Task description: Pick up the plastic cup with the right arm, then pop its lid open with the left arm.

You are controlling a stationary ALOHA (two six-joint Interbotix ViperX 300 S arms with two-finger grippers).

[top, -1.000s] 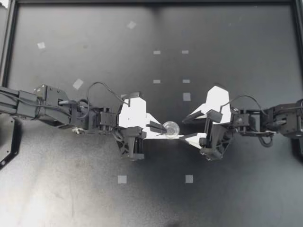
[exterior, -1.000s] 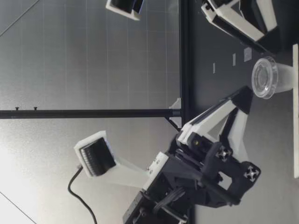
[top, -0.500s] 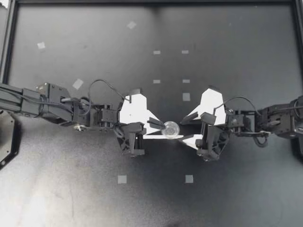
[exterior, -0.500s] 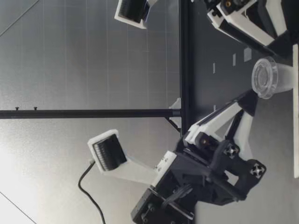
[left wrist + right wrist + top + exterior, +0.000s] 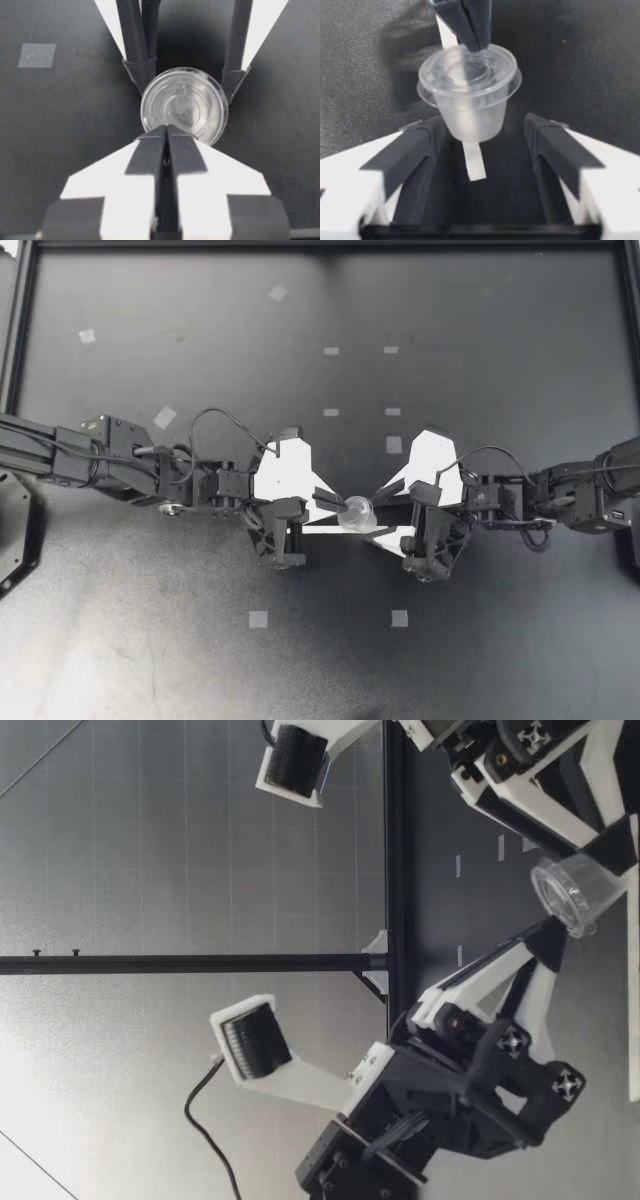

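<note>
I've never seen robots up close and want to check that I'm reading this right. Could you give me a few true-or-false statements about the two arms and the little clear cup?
1. The left tool presses on the rim of the clear cup. True.
2. The right tool is clamped tight on the cup. False: its fingers stand open on either side of the cup, with gaps.
3. The cup holds a dark drink. False: it looks clear and empty.
4. Pale tape squares dot the dark table. True.
</note>
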